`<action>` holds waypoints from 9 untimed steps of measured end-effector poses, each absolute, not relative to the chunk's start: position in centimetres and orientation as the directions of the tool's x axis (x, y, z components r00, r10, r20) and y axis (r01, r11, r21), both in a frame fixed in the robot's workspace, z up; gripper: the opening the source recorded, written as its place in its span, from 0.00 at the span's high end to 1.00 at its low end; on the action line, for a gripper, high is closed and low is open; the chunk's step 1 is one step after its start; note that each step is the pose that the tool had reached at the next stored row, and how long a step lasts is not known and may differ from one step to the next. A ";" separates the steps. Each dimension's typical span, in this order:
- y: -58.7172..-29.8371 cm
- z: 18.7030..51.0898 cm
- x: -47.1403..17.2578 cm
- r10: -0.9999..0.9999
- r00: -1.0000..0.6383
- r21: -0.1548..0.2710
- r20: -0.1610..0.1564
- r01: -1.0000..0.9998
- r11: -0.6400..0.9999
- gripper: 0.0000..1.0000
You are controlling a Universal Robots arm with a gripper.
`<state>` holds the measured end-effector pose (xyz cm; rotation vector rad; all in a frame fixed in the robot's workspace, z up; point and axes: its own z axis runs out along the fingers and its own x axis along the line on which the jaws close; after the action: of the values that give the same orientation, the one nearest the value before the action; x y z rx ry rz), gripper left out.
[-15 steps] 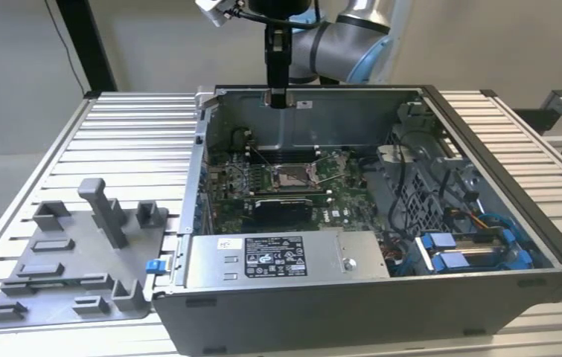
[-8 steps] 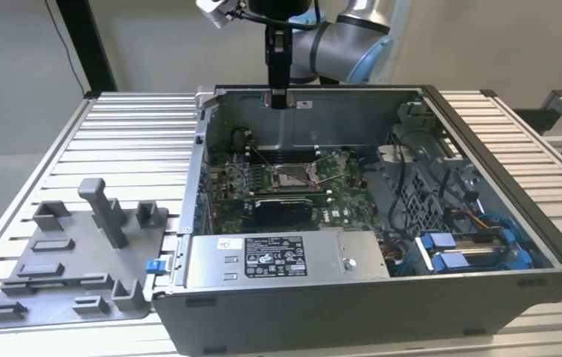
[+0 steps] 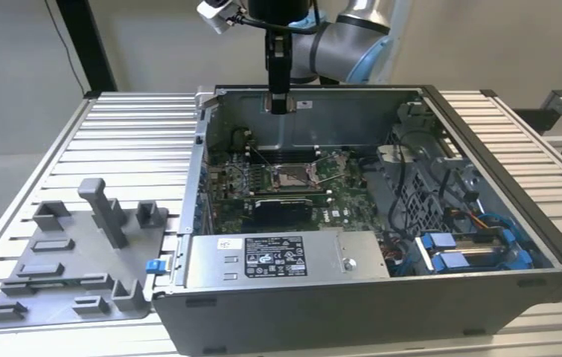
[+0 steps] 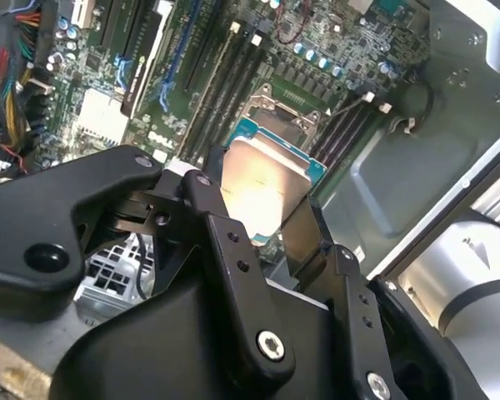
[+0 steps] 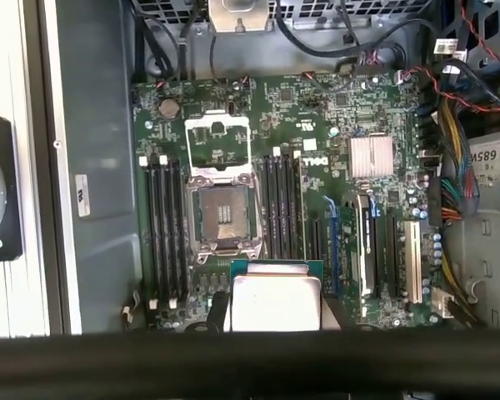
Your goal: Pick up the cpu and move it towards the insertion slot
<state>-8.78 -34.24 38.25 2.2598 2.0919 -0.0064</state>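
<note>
In both wrist views my gripper point(image 4: 260, 204) is shut on the cpu point(image 4: 262, 183), a flat square chip with a pale silvery face and a teal rim, pinched at two opposite edges by the black fingers point(image 4: 207, 190). The insertion slot point(image 5: 221, 215) is a metal-framed socket with a dark centre, its load frame point(image 5: 218, 142) flipped open beside it. The cpu point(image 5: 275, 296) hangs above the motherboard, a short way off the slot and not over it. In the exterior view the gripper point(image 3: 278, 105) hangs over the back of the open computer case, well above the slot point(image 3: 292, 176).
The open case point(image 3: 559, 245) has tall walls around the board. A grey white-labelled box point(image 3: 271, 256) fills its front, with a blue-latched drive bay at the exterior view's right. Memory slots point(image 5: 162, 225) flank the socket, with a heat sink point(image 5: 371, 156) nearby. A grey fixture plate point(image 3: 72, 275) lies outside.
</note>
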 end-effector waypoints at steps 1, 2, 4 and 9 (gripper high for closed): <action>-34.2 38.1 -8.8 0.996 0.078 0.043 -0.050 0.996 -0.076 1.00; -34.2 38.0 -8.8 0.996 0.077 0.043 -0.054 0.996 -0.075 1.00; -34.1 37.8 -8.8 0.995 0.077 0.044 -0.056 0.996 -0.075 1.00; -34.0 37.3 -8.8 0.996 0.077 0.044 -0.052 0.996 -0.075 1.00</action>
<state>-8.82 -34.03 37.30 2.2551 2.0894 -0.0128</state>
